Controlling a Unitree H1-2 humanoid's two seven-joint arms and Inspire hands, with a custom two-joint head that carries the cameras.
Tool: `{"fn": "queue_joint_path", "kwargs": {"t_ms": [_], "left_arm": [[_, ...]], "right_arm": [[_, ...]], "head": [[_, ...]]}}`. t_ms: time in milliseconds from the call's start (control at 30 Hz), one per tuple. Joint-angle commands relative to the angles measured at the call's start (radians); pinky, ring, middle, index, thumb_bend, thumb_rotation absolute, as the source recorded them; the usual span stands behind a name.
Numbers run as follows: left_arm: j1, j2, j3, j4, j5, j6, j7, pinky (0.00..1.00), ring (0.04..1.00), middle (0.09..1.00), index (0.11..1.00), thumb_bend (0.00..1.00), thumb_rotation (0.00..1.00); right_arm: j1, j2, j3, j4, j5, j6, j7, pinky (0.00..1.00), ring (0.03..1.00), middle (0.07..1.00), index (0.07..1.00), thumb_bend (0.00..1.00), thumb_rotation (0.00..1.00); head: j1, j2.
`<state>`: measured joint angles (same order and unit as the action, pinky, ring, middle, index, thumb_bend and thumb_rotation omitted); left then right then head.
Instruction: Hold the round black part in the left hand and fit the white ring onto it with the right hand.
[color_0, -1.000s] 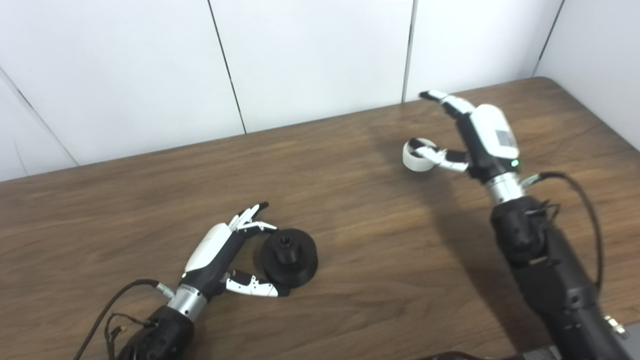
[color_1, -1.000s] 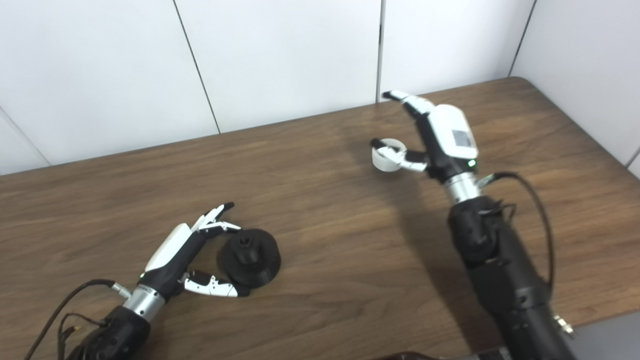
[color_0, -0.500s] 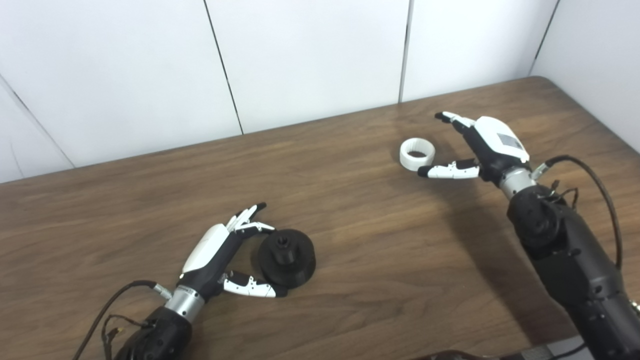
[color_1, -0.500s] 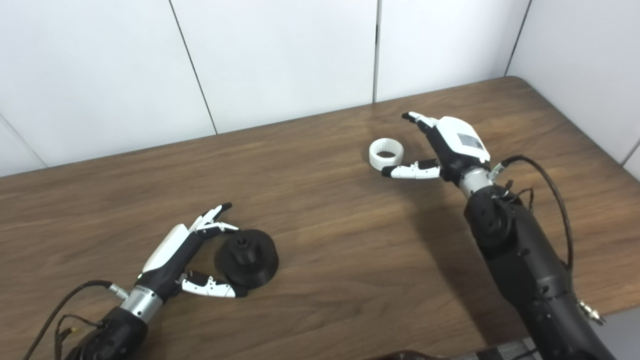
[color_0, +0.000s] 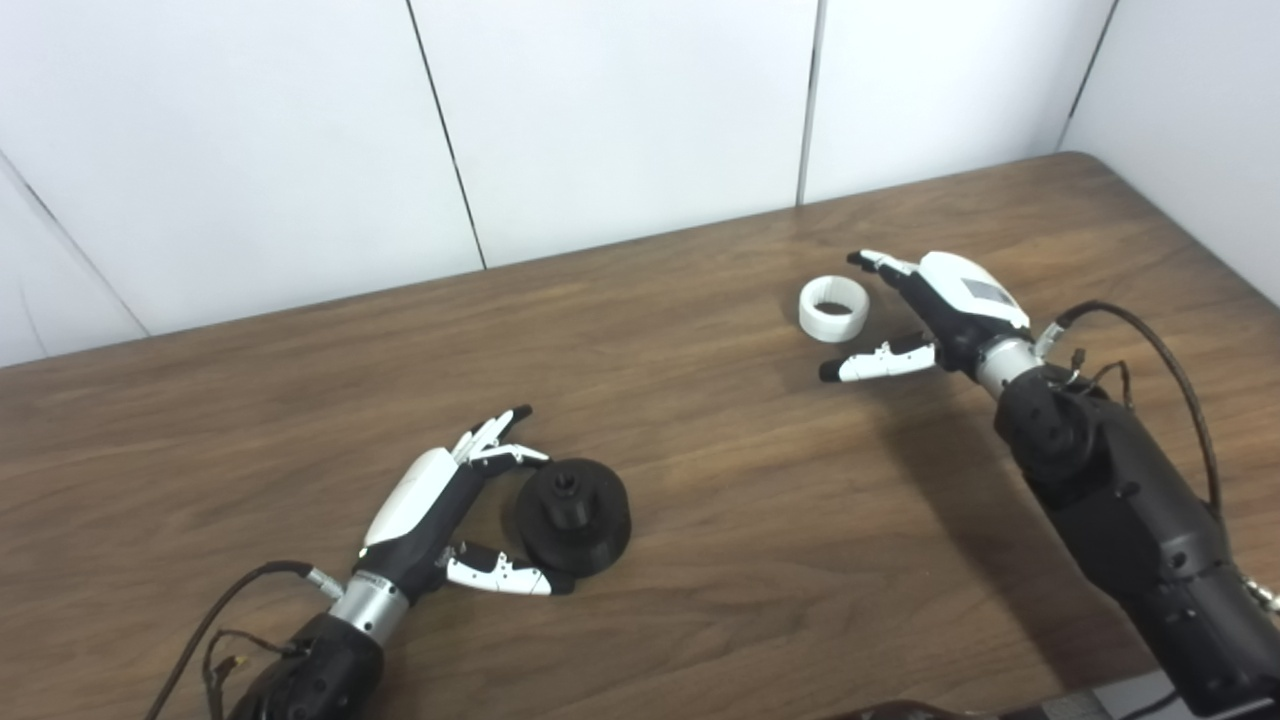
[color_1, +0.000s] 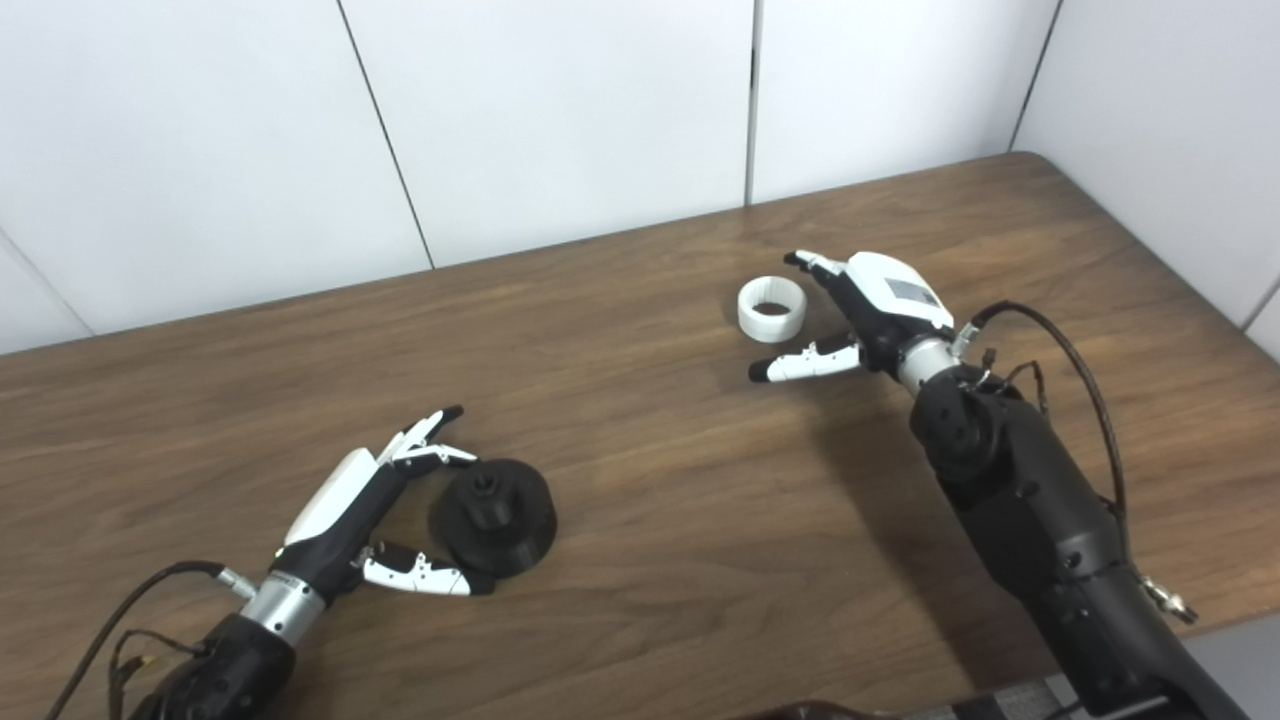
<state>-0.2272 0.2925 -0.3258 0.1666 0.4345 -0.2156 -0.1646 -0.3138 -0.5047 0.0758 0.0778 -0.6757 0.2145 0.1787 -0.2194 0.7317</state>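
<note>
Step in hand: the reach, as I read it. Neither piece is off the table (color_0: 700, 480) yet, so nothing is fitted.

Round black part: the round black part (color_0: 573, 515) sits flat on the wood toward the near left, a small raised hub with a hole pointing up from its middle.

Left hand: the left hand (color_0: 440, 505) lies low beside the part with fingers spread, the upper fingers (color_0: 495, 435) reaching over its far-left edge and the thumb (color_0: 500, 577) running under its near edge. The thumb tip looks to be touching the rim; I cannot tell whether the upper fingers do. It brackets the part but grips nothing.

White ring: the white ring (color_0: 834, 308) stands on its flat end toward the far right, opening upward, well apart from the black part.

Right hand: the right hand (color_0: 935, 310) is just to the right of the ring, fingers apart and holding nothing. Its thumb (color_0: 872, 362) juts out on the near side, below the ring, and the other fingers (color_0: 880, 266) sit at the ring's far-right side. None touch it.

Next move calls for: my guess is the right hand must slide left to bring the ring between thumb and fingers, then close on its wall without tipping it. The left hand needs to pinch the black part and raise it, hub up.
</note>
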Motion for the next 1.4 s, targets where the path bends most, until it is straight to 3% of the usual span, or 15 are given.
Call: {"fn": "queue_joint_path", "kwargs": {"t_ms": [0,467,1367], "left_arm": [[0.001,0.008,-0.003,-0.002,0.006,0.016,-0.024,1.0,1.0,1.0,0.617,0.94,0.3],[0.009,0.006,-0.005,-0.007,0.021,0.015,-0.014,1.0,1.0,1.0,0.615,0.95,0.31],[0.006,0.012,0.0,-0.01,0.033,0.014,-0.01,1.0,1.0,1.0,0.614,0.94,0.32]], "right_arm": [[-0.052,-0.02,0.001,-0.002,-0.002,-0.034,-0.038,0.85,0.901,0.887,0.901,1.0,0.54],[-0.084,-0.011,0.055,0.052,-0.027,-0.021,-0.077,0.88,0.939,0.959,0.889,1.0,0.57],[-0.146,0.01,0.07,0.165,0.002,-0.075,-0.196,0.78,0.877,0.903,0.831,0.96,0.49]], "head": [[0.001,0.001],[0.002,0.0],[0.021,0.003]]}}
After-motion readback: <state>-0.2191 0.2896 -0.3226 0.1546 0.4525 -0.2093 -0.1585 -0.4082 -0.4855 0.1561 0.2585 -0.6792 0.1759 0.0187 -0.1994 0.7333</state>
